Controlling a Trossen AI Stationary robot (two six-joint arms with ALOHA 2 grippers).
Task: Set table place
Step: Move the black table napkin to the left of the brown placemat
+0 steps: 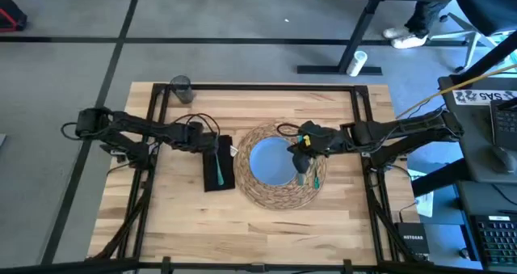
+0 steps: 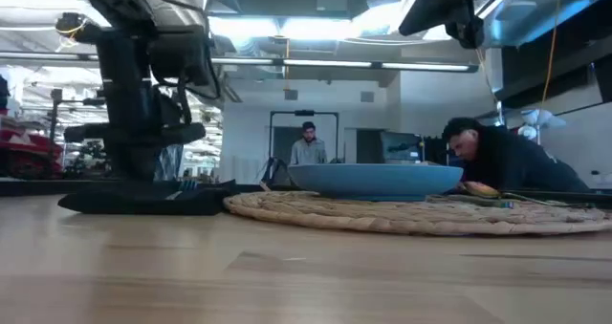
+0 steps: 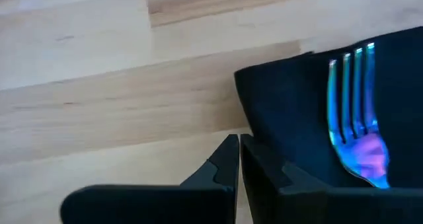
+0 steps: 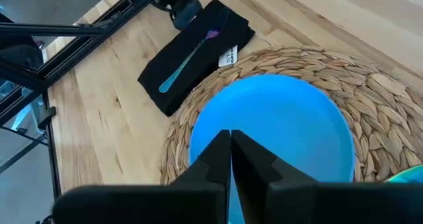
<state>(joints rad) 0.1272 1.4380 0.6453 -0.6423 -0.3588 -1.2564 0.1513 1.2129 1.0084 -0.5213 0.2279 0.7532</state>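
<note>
A round woven placemat lies mid-table with a blue plate on it. Green cutlery rests on the placemat's right part, beside the plate. Left of the placemat lies a black napkin with a teal fork on top, tines toward the far edge. My left gripper is shut at the napkin's far end, beside the fork's tines. My right gripper is shut with nothing in it, above the plate's right part. My left gripper's shut fingertips stand at the napkin's far corner, coming from the table's left. Whether they touch the cloth I cannot tell.
A small grey glass stands at the table's far left corner. Black frame rails run along the table's left, right and far sides. Bare wood lies near the front edge. People show in the room beyond the table in the low view.
</note>
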